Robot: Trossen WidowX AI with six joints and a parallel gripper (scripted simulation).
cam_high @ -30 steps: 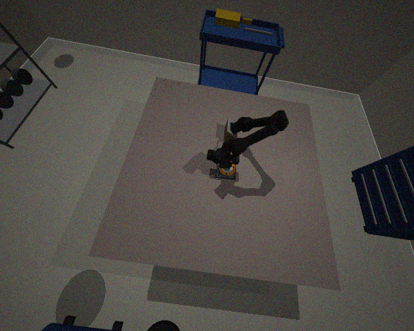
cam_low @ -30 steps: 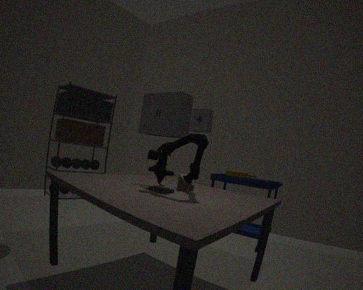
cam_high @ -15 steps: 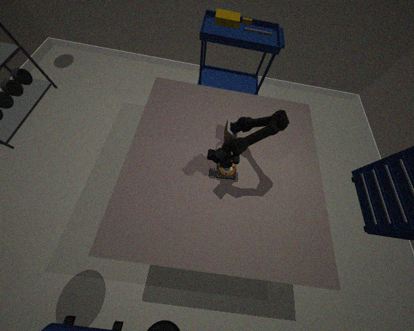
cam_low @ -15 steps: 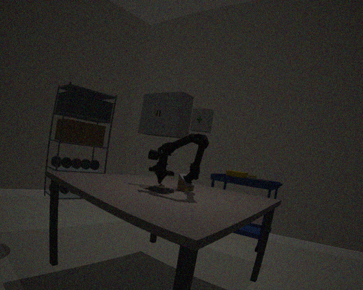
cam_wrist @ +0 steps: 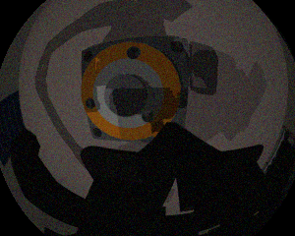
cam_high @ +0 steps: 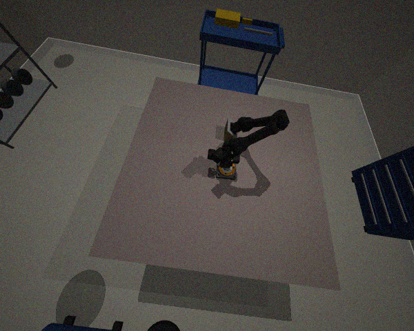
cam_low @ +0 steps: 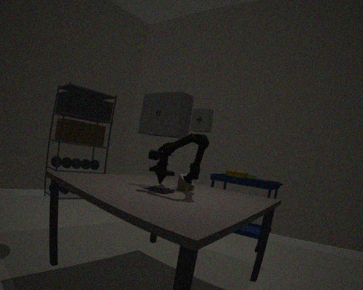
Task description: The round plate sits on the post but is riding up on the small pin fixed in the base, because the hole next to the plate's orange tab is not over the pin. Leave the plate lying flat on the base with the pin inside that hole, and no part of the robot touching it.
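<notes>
The round plate (cam_wrist: pixel 108 54) (cam_high: pixel 230 174), an orange ring with a grey middle, sits around the round post (cam_wrist: pixel 126 81) on the dark square base (cam_wrist: pixel 162 40) (cam_low: pixel 163 190). Several dark holes show in it. The orange tab and the pin cannot be made out surely; the plate's lower right edge is in shadow beside the fingertips. Whether the plate lies flat or is slightly tilted is too small and dark to tell. My gripper (cam_wrist: pixel 170 127) (cam_low: pixel 160 183) is shut and empty, pointing down at that lower right edge. Whether it touches the plate cannot be told.
A small dark block (cam_wrist: pixel 205 74) (cam_high: pixel 212 172) stands beside the base. A pale and tan wedge-shaped object (cam_high: pixel 229 134) (cam_low: pixel 183 184) stands near the arm's foot. The arm's shadow falls across the table (cam_high: pixel 200 221). A blue cart (cam_high: pixel 243 38) stands beyond the table edge.
</notes>
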